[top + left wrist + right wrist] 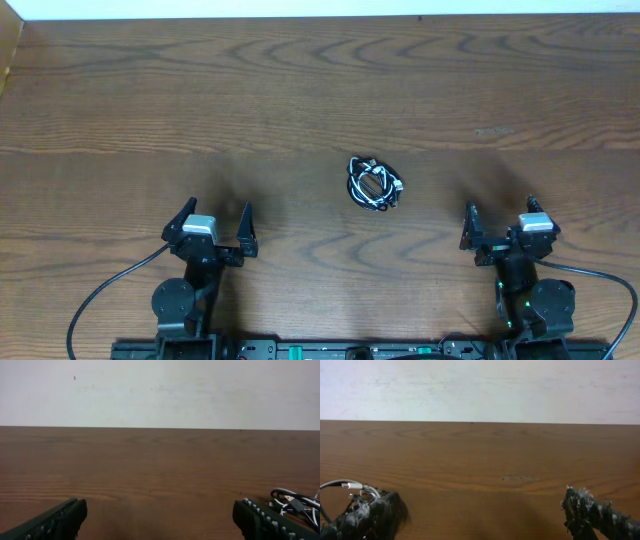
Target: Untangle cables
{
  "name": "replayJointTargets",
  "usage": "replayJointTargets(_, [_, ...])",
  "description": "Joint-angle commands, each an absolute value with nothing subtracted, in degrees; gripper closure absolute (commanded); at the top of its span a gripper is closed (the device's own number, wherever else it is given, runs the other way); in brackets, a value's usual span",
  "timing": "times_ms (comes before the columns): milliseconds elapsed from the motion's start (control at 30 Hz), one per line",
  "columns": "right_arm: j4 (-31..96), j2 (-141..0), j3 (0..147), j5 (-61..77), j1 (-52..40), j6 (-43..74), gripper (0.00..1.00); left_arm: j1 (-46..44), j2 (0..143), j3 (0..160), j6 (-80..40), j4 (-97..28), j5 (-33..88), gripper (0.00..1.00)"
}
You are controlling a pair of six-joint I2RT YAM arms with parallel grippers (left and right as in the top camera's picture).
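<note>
The cables (pixel 374 184) lie in one small tangled bundle of white and black cords at the middle of the wooden table. My left gripper (pixel 215 218) is open and empty at the near left, well apart from the bundle. My right gripper (pixel 497 222) is open and empty at the near right, also apart from it. In the left wrist view the cables (pixel 296 505) show at the far right, beyond the right finger of the gripper (pixel 159 516). In the right wrist view the cables (pixel 347 488) show at the far left, partly behind the left finger of the gripper (pixel 481 512).
The wooden table (pixel 300 90) stretches to a white wall at the back. Thicker black arm cables (pixel 100 295) trail from both grippers outward to the near edge. A faint scuff mark (pixel 493 131) shows on the table at the right.
</note>
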State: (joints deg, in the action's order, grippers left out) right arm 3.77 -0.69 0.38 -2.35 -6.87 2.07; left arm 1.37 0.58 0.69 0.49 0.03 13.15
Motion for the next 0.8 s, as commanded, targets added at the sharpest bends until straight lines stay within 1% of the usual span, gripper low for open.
replayJointTargets(0, [3.73, -0.38, 0.32, -3.9, -6.42, 1.21, 0.01, 1.58, 0.25, 0.23, 1.48, -2.66, 13.72, 0.02])
replayJointTargets(200, [3.92, -0.38, 0.32, -3.92, -6.42, 1.19, 0.01, 1.58, 0.25, 0.23, 1.45, -2.76, 14.02, 0.02])
replayJointTargets(300, [3.55, -0.38, 0.32, -3.86, -6.42, 1.23, 0.01, 1.58, 0.25, 0.23, 1.32, -2.42, 17.26, 0.02])
replayJointTargets(400, [3.2, -0.38, 0.32, -3.9, -6.42, 3.9, 0.01, 1.58, 0.25, 0.32, -3.64, -2.57, 19.94, 0.02])
replayJointTargets(533, [3.55, -0.38, 0.32, -2.94, -6.42, 11.88, 0.01, 1.58, 0.38, 0.51, -10.28, -2.98, 23.42, 0.02])
replayJointTargets(667, [4.12, -0.38, 0.4, -1.52, -6.42, 12.21, 0.01, 1.58, 1.45, 1.39, -11.49, -4.6, 23.38, 0.02])
replayJointTargets(767, [6.28, -0.38, 1.48, -1.61, -6.42, 11.94, 0.01, 1.58, 2.94, 3.36, -11.46, -8.54, 23.35, 0.02])
